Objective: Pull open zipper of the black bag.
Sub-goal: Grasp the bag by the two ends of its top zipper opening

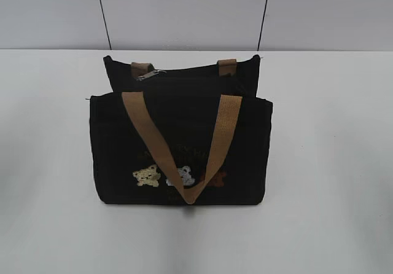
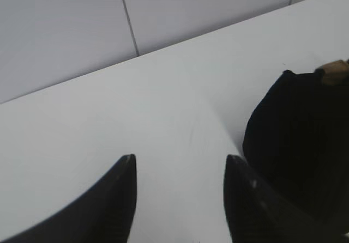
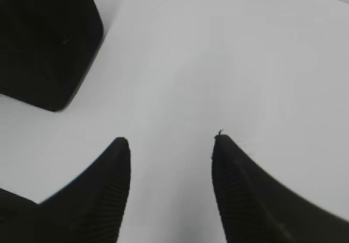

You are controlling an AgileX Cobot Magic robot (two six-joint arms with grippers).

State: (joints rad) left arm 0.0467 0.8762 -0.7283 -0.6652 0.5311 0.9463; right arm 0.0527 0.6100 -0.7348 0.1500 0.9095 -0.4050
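Observation:
The black bag (image 1: 178, 145) stands upright mid-table, with tan handles (image 1: 218, 139) and small bear figures on its front. Its zipper (image 1: 184, 71) runs along the top edge, and the silver pull tab (image 1: 151, 74) lies at the left end. Neither arm shows in the exterior view. In the left wrist view my left gripper (image 2: 180, 161) is open over bare table, and the black bag (image 2: 300, 139) sits just right of its right finger. My right gripper (image 3: 170, 140) is open too, nothing between its fingers, with a corner of the black bag (image 3: 46, 41) at upper left.
The white table (image 1: 331, 163) spreads out on both sides and in front of the bag. A grey panelled wall (image 1: 184, 10) closes the back edge of the table.

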